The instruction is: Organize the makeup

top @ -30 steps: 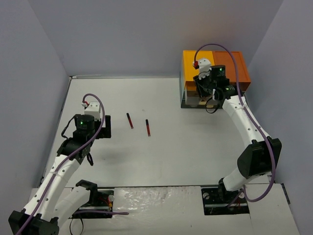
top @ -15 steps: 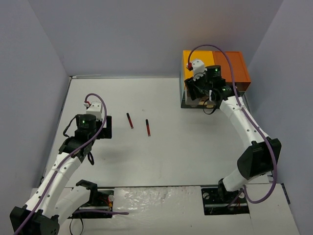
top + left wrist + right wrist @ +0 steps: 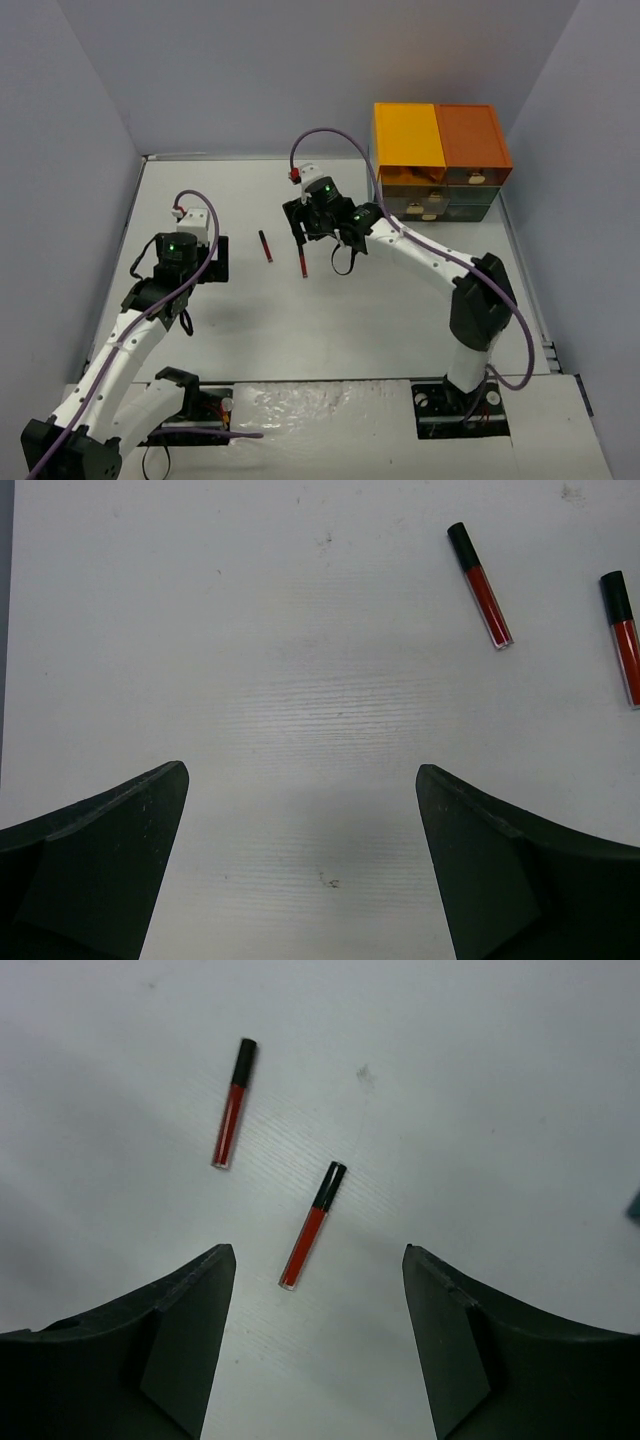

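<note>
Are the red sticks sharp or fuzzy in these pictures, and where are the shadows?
Left wrist view: both red sticks look sharp; a soft grey shadow lies on the table between the fingers of the left gripper. Right wrist view: the sticks look a touch softer, and the table darkens toward the left edge. Top view: the sticks are tiny but clear, under even light.

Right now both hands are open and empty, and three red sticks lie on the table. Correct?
Wrong count: only two red sticks lie on the table, as the top external view shows. The left hand and the right hand are indeed open and empty.
</note>
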